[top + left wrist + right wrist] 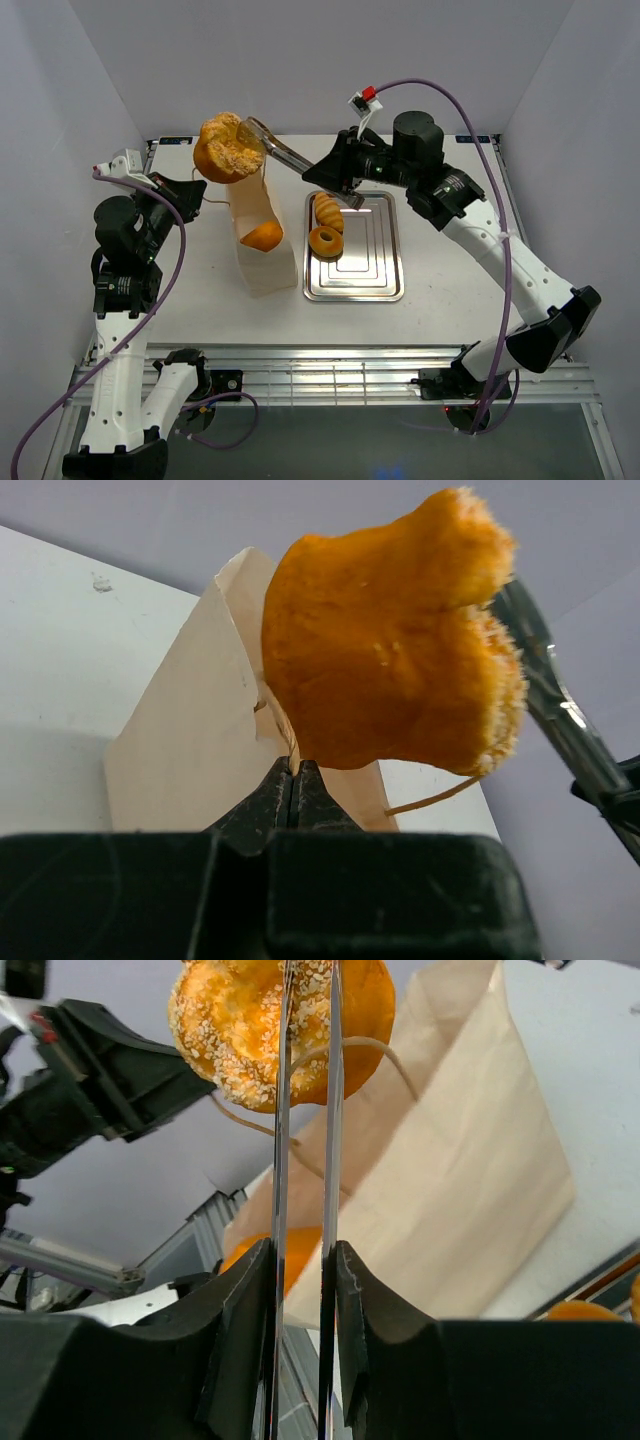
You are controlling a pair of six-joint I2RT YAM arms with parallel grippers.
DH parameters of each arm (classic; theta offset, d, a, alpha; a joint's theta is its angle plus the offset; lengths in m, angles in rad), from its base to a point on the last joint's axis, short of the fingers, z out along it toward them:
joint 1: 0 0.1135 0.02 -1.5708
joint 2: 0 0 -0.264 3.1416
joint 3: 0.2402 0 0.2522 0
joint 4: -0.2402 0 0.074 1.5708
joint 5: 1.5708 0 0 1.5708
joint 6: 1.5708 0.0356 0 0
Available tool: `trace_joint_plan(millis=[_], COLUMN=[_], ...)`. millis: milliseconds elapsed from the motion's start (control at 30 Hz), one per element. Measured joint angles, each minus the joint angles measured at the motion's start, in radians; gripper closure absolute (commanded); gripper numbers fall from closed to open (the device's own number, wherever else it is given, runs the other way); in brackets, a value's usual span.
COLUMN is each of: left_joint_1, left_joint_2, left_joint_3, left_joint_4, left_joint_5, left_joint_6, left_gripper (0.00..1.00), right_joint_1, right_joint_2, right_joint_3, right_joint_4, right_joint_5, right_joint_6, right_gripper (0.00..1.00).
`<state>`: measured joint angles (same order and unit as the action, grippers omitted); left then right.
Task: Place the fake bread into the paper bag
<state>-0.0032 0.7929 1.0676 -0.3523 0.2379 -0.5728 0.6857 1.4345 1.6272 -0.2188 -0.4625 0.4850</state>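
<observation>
Metal tongs (278, 152) hold the round bun (228, 148) up in the air. The right gripper (300, 1278) is squeezed tight on the tongs. The bun hangs at about 11 o'clock from the bag (270, 272), close to it but not inside yet.

The left gripper (293, 785) has its fingers pressed together. It looks to be pinching the bag by its string (430, 798), which would keep the bag from moving. An orange piece (263, 235) shows at the bag. It may be the baguette, already in. At 3 o'clock from the bag sits the tray (378, 288), with the roll (327, 212) and the doughnut (325, 241) on it.

So the step in hand looks like dropping the bun in. Next, the right arm likely needs to bring the bun right over the bag's mouth, lower it, and then let the tongs open. The bun is wide and the mouth looks narrow, so it could catch on the rim. The left gripper should hold on tight.
</observation>
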Motion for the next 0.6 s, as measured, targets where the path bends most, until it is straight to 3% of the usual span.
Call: trace_joint_plan(millis=[600], left_joint_1=[0.0], left_joint_2=[-0.011], left_joint_3=[-0.007], left_joint_4=[-0.008], left_joint_5=[-0.036], left_joint_6=[0.004], left_gripper=[1.0], right_joint_1=[0.02], right_joint_2=[0.052], right_joint_3=[0.105], right_joint_4=[-0.239], right_joint_5=[0.212], right_joint_6=[-0.181], right_gripper=[0.78])
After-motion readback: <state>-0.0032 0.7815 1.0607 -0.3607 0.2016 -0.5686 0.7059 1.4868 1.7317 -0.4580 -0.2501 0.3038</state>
